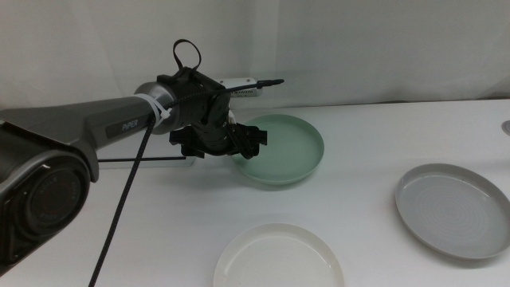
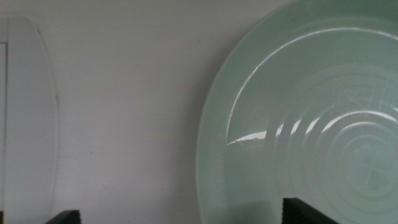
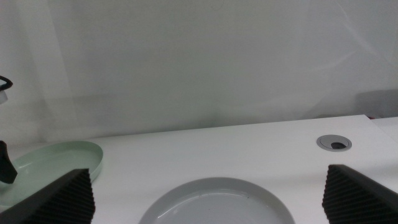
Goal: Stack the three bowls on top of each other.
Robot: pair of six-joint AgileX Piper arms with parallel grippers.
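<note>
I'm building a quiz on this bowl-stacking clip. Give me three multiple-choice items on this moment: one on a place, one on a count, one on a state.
1. Where is the left claw?
A. At the near-left rim of the mint-green bowl
B. Over the grey bowl
C. Over the cream-white bowl

2. How many bowls are stacked?
A. Two
B. Three
C. None

3. The left claw's jaws are:
A. Shut on the green rim
B. Open, astride the green rim
C. Shut on nothing

Answers:
1 A, the middle view shows it there.
2 C, all three lie apart on the table.
3 B, the left wrist view shows a jaw on each side.

The right claw waits in front of the grey bowl.
</note>
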